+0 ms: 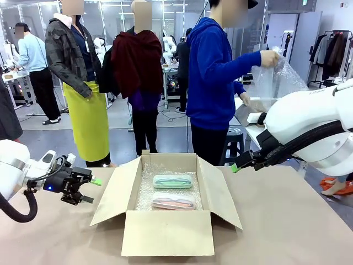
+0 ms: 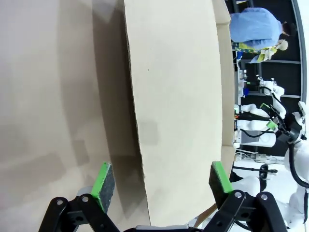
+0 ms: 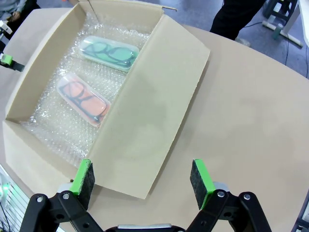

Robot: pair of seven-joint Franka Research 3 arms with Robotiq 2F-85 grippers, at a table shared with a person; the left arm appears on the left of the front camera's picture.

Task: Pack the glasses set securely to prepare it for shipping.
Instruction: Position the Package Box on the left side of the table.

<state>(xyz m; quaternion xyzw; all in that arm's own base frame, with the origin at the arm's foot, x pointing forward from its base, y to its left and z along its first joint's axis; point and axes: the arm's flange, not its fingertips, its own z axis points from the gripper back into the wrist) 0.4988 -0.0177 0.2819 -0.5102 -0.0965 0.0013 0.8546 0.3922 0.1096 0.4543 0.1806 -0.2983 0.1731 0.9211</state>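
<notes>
Front view: we see the mint case [image 1: 172, 181] and pink case [image 1: 174, 203] lying on bubble wrap inside the open box [image 1: 165, 234]; both claws, left [image 1: 88, 189] and right [image 3: 143, 180], are spread and empty; top padding and flaps remain

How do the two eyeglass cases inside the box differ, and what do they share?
The mint-green case is pale green with dark green glasses showing through; the pink case is pale pink with dark frames on an orange-pink inside. In the front view the mint-green case lies toward the person's side of the cardboard box, the pink case nearer the robot. Both are oblong, round-ended, lying flat and apart on bubble wrap.
</notes>
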